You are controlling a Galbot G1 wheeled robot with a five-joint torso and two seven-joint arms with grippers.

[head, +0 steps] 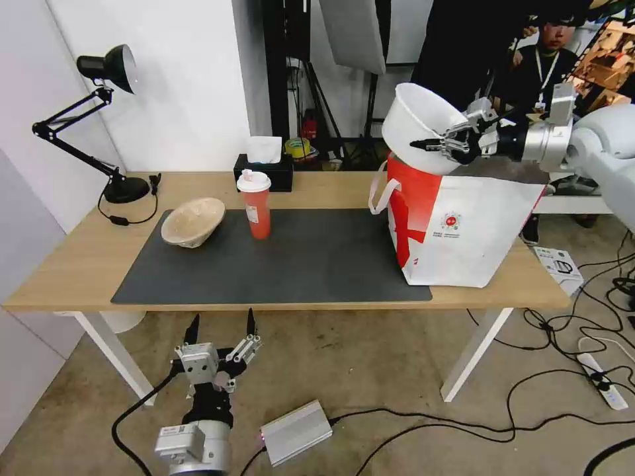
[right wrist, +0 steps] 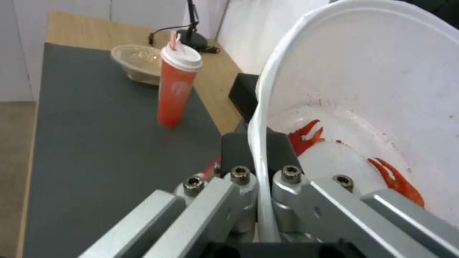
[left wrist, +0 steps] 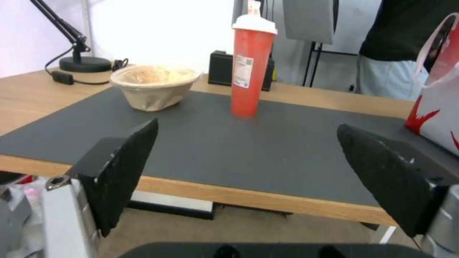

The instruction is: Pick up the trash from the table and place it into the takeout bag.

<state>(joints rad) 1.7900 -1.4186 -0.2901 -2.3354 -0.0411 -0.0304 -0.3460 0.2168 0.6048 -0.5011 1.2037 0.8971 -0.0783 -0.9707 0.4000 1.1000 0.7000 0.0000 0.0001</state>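
The white bowl (head: 415, 125) is in the air, tilted, above the open top of the takeout bag (head: 463, 225). The right hand (head: 433, 144) is closed on its rim, one finger inside and one outside; red scraps (right wrist: 306, 136) lie in the bowl. The bag stands at the right end of the surface (head: 66, 264), partly on the dark mat (head: 317, 264). The red cup (head: 255, 205) stands upright on the mat near the back edge, and the beige bowl (head: 192, 221), probably leaning a little, sits at the mat's back left corner. The left hand (head: 221, 327) is held level in front of the front edge, fingers wide apart and holding nothing.
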